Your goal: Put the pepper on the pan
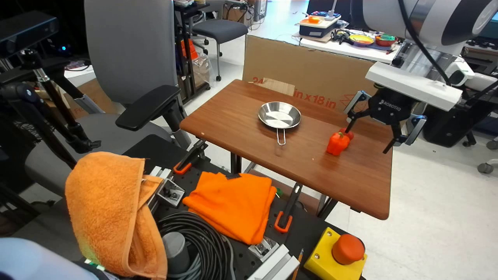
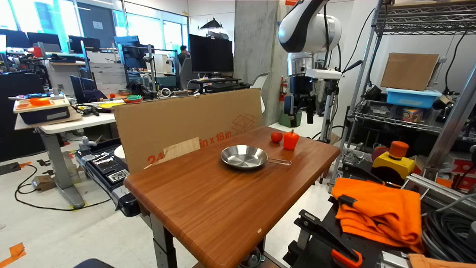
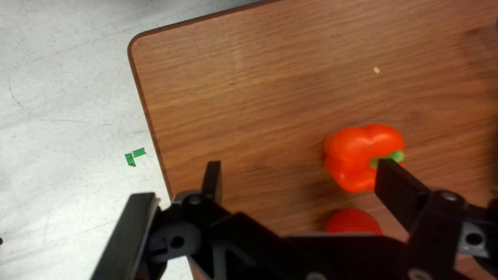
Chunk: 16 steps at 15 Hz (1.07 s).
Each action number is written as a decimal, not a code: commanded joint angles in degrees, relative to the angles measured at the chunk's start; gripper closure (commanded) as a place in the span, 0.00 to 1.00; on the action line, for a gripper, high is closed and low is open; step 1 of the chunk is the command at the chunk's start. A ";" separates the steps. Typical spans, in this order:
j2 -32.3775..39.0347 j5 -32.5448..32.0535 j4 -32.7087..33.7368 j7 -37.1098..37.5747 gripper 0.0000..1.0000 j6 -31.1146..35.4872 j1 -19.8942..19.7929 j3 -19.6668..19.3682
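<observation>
Black perforated board (image 1: 303, 233) spreads across the foreground of an exterior view, and closest to that lens I see an orange towel (image 1: 113, 210) and a yellow box (image 1: 323, 256) bearing a round red-orange button (image 1: 348, 249). Slightly deeper on the board lie a coil of dark cable (image 1: 213, 245) and a folded orange cloth (image 1: 233, 204).

Past them stands the wood-grain table (image 1: 350, 182), one long edge facing me. Toward the short edge nearest my fingers (image 3: 400, 194), the orange-red pepper (image 1: 337, 145) stands upright on the table, stem uppermost. Just beside it, on the side of the far long edge, sits a smaller plain red piece (image 2: 276, 137); the wrist view shows a gap between the two. Those fingers hang over this end of the table, spread wide, and in the wrist view one fingertip covers a bit of the pepper.

Round and silvery, the pan (image 1: 279, 116) rests near the middle of the table, well apart from the pepper, bowl facing up and handle directed at the near long edge.

Along the far long edge rises a cardboard panel (image 1: 311, 74) with red print. Behind it I make out a white desk (image 2: 80, 122) carrying a dark tub (image 2: 33, 118) and a yellow dish (image 1: 362, 39), and deeper in the room an exterior view gives me a black monitor (image 2: 211, 56) and windows (image 2: 145, 24).
</observation>
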 commanded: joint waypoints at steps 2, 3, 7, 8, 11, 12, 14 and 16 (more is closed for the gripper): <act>-0.60 -2.05 1.03 0.41 0.00 -0.79 0.10 0.38; -0.61 -1.86 0.89 0.04 0.00 -0.97 0.01 0.72; -0.35 -0.67 0.45 -0.90 0.00 -2.39 0.01 2.36; -0.03 -0.83 0.64 0.62 0.00 -2.71 0.57 2.22; 0.73 -0.88 0.99 2.71 0.00 -3.36 1.23 2.22; 1.20 -0.85 1.22 3.11 0.00 -3.54 1.26 2.18; 1.57 -1.24 1.32 4.28 0.00 -4.42 1.66 1.93; 1.84 -2.05 1.37 5.44 0.00 -5.37 2.20 1.63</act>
